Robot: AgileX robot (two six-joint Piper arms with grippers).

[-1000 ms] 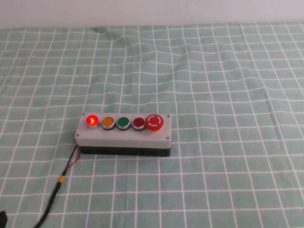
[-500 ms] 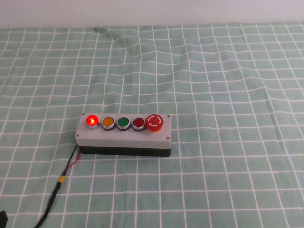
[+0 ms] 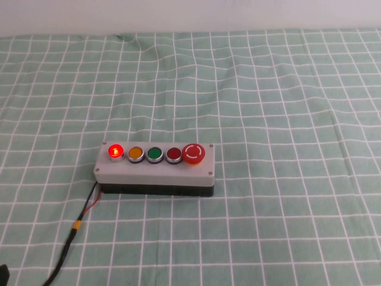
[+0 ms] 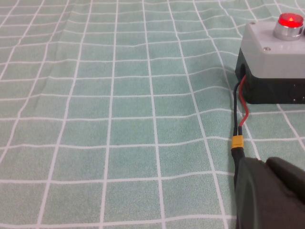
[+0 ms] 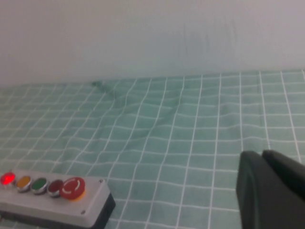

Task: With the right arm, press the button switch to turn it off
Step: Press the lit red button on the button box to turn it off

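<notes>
Nothing has changed over the last second. The green checked cloth (image 3: 286, 107) lies as it did, and the grey switch box (image 3: 155, 170) has not shifted. For the task this means the press has not begun.

The right gripper (image 5: 263, 160) shows only as a dark edge in its own wrist view. It hangs above the cloth with the box well off to its left and lower down, well apart from it. Whether it is apart or together I cannot tell. The left gripper (image 4: 264, 167) sits low, just beside the black-and-red cable (image 4: 239, 119), with the box's near end close ahead of it. Its state is just as unclear.

On the box, five buttons stand in a row. The big red mushroom button (image 3: 194, 153) is at one end, and the small red button (image 3: 115, 151) at the other end glows — so the switch reads as on. The right arm probably has its whole reach to make yet.
</notes>
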